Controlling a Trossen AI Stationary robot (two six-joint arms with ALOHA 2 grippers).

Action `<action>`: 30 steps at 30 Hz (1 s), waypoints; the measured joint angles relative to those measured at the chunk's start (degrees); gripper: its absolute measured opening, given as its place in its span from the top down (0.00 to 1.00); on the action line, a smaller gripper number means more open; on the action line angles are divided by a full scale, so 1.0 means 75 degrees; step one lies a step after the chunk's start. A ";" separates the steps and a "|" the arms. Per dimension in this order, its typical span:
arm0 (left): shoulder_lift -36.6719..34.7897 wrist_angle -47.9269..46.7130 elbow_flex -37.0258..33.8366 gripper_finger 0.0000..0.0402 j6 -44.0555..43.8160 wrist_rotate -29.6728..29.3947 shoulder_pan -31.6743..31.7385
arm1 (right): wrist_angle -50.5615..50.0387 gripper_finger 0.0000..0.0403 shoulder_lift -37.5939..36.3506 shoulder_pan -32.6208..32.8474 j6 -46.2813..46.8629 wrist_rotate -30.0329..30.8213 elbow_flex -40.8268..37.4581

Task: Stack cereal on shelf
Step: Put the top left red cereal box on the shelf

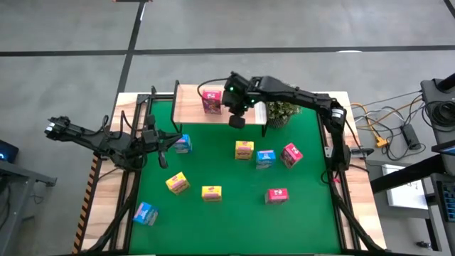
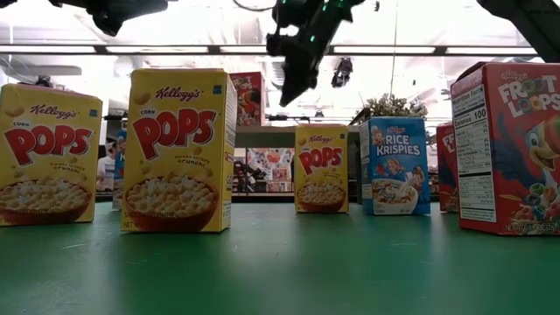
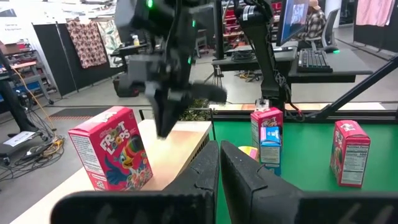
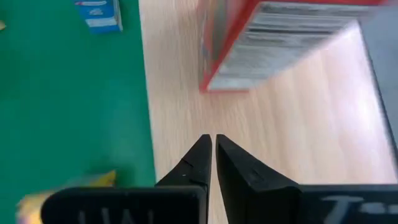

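Observation:
The shelf (image 1: 188,107), a light-wood board, stands at the table's far edge. One pink-red cereal box (image 1: 211,101) stands upright on it. My right gripper (image 1: 237,121) hangs shut over the board's near edge, just right of that box (image 4: 280,43), and holds nothing. Several more cereal boxes stand on the green table: blue (image 1: 183,144), yellow (image 1: 244,150), blue (image 1: 265,158), pink-red (image 1: 291,154), yellow (image 1: 177,183), yellow (image 1: 211,193), pink-red (image 1: 276,195), blue (image 1: 145,213). My left gripper (image 1: 169,141) waits shut at the table's left, beside the blue box.
A small potted plant (image 1: 282,112) stands at the shelf's right end, close to my right arm. Black frame rails run along the table's left side (image 1: 131,135). Bare wood (image 4: 298,137) lies on the shelf right of the box.

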 joint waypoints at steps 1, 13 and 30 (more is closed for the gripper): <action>0.0000 0.0000 0.0000 1.00 0.0000 0.0000 -0.0002 | 0.0323 0.97 0.0000 0.0003 -0.0048 0.0003 -0.0194; 0.0000 -0.0053 0.0000 1.00 0.0000 0.0000 -0.0003 | 0.3881 0.97 -0.0009 0.0020 -0.0152 0.0000 -0.1257; 0.0000 -0.0108 0.0000 1.00 0.0000 0.0000 0.0000 | 0.5919 0.97 0.0035 0.0367 0.0045 -0.0068 -0.2176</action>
